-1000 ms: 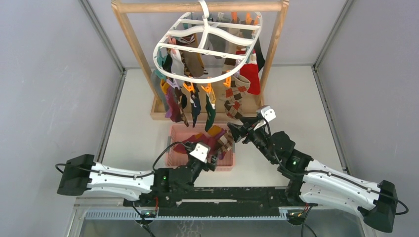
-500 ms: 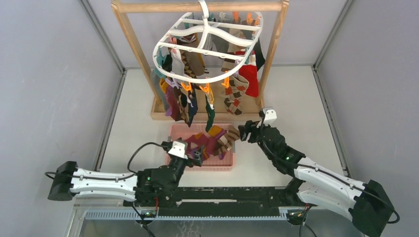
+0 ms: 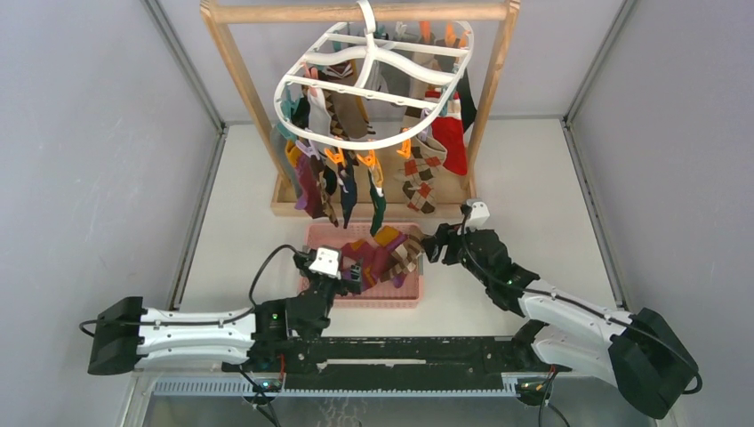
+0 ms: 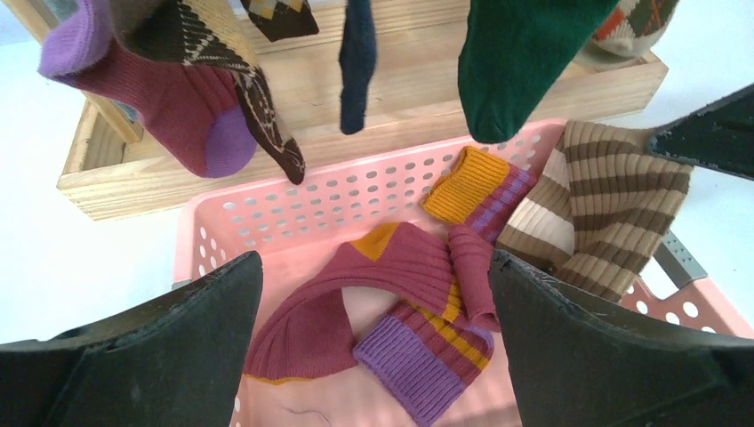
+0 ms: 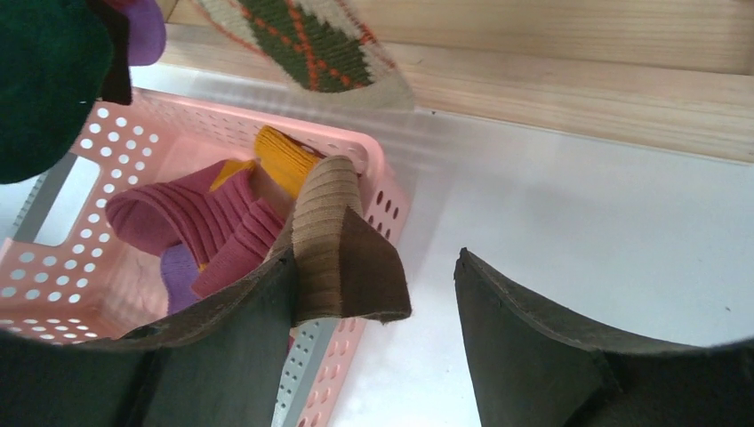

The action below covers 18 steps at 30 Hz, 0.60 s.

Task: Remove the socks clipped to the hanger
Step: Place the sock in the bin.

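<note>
The white hanger [image 3: 373, 82] hangs from the wooden stand with several socks [image 3: 342, 187] still clipped to it, among them an argyle one [image 3: 418, 182] and a red one [image 3: 455, 142]. My left gripper [image 3: 353, 276] [image 4: 373, 302] stands wide open over the pink basket [image 4: 267, 200], nothing between its fingers; maroon, purple and mustard socks [image 4: 400, 267] lie below it. My right gripper [image 3: 436, 247] [image 5: 375, 258] is open at the basket's right rim [image 5: 378, 178]. A brown striped sock [image 5: 342, 249] [image 4: 605, 196] drapes over that rim, leaning on the left finger [image 5: 240, 338].
The wooden stand [image 3: 240, 71] has a flat base [image 4: 222, 169] just behind the basket [image 3: 373, 302]. Sock toes, a green one [image 4: 525, 53] and a maroon-purple one [image 4: 187, 124], dangle low over the basket's far side. Grey walls enclose the white table [image 3: 533, 196].
My right gripper came down from the argyle sock to the basket's right rim and opened wider, the brown striped sock now draped there. My left gripper opened fully and shifted left over the basket.
</note>
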Each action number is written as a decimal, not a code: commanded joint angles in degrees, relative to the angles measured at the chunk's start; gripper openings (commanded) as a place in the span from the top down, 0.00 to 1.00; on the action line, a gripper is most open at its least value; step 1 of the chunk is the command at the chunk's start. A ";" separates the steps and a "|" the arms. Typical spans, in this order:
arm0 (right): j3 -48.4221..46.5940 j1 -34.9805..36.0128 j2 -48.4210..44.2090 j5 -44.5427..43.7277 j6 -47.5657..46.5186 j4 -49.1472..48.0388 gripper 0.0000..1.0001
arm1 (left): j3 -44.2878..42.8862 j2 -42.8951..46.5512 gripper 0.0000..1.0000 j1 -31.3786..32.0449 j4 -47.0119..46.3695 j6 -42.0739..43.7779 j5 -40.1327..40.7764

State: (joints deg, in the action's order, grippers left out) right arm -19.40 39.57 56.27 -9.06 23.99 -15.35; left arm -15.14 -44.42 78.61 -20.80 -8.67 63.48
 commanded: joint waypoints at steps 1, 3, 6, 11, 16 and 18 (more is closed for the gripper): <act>0.00 -0.42 1.76 4.99 1.96 -7.73 0.28 | -0.27 -0.76 0.00 -0.60 -2.38 -1.56 -1.12; -0.23 -0.41 2.56 6.18 2.11 -8.89 0.33 | 0.01 -0.09 0.00 -0.73 -2.41 -1.55 -1.33; -0.75 0.07 2.96 7.43 1.90 -10.00 0.48 | 0.53 1.14 0.00 -0.81 -2.17 -1.53 -1.43; -3.44 3.88 3.06 5.05 -0.06 -8.87 0.79 | 1.36 2.73 0.01 -0.87 -1.81 -1.62 -1.34; -7.01 9.46 4.88 1.42 -2.95 -7.95 0.81 | 1.22 2.38 0.01 -1.00 -1.88 -1.62 -1.11; -8.43 11.69 6.67 0.47 -4.01 -7.94 0.81 | 1.20 2.16 0.01 -1.03 -1.97 -1.62 -0.95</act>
State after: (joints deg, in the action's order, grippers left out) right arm -23.42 47.86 60.84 -5.63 23.22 -21.17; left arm -15.00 -42.26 78.02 -20.86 -9.10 62.54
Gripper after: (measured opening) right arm 0.193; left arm 0.989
